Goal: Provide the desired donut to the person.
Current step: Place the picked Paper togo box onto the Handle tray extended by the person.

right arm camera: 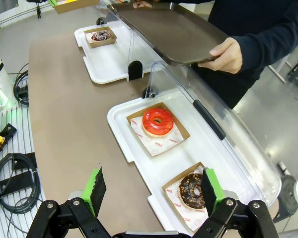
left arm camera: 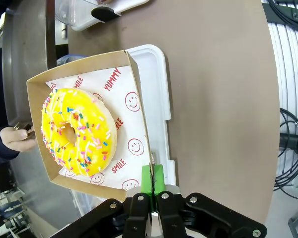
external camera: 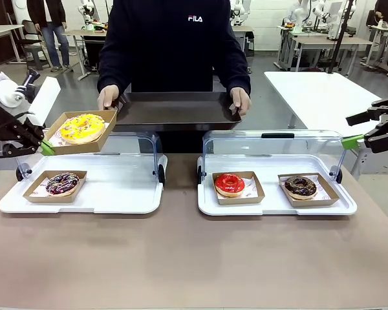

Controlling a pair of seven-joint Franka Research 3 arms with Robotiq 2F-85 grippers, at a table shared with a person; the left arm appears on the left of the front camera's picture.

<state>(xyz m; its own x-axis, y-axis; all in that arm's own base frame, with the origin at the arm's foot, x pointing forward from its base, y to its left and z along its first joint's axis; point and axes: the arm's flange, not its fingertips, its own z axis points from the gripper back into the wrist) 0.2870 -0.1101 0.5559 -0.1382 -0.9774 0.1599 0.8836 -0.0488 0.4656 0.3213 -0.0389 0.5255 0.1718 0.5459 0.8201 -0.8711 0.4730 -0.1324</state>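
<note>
A yellow sprinkled donut (external camera: 82,127) lies in a brown cardboard tray (external camera: 107,138), lifted above the left white case. My left gripper (external camera: 46,148) is shut on that tray's rim; in the left wrist view its green pads (left arm camera: 152,179) pinch the cardboard edge beside the yellow donut (left arm camera: 78,131). The person (external camera: 174,45) in a dark FILA sweatshirt stands across the table and holds a dark serving tray (external camera: 174,108) with both hands, its left corner next to the donut's tray. My right gripper (external camera: 353,141) hangs open at the right, and its own view shows the gripper (right arm camera: 152,189) wide apart above the right case.
The left white case (external camera: 110,197) holds a purple-glazed donut (external camera: 62,183). The right case (external camera: 271,205) holds a red donut (external camera: 229,184) and a chocolate sprinkled donut (external camera: 301,186). Both clear lids stand raised at the far side. Brown tabletop (external camera: 194,258) lies in front.
</note>
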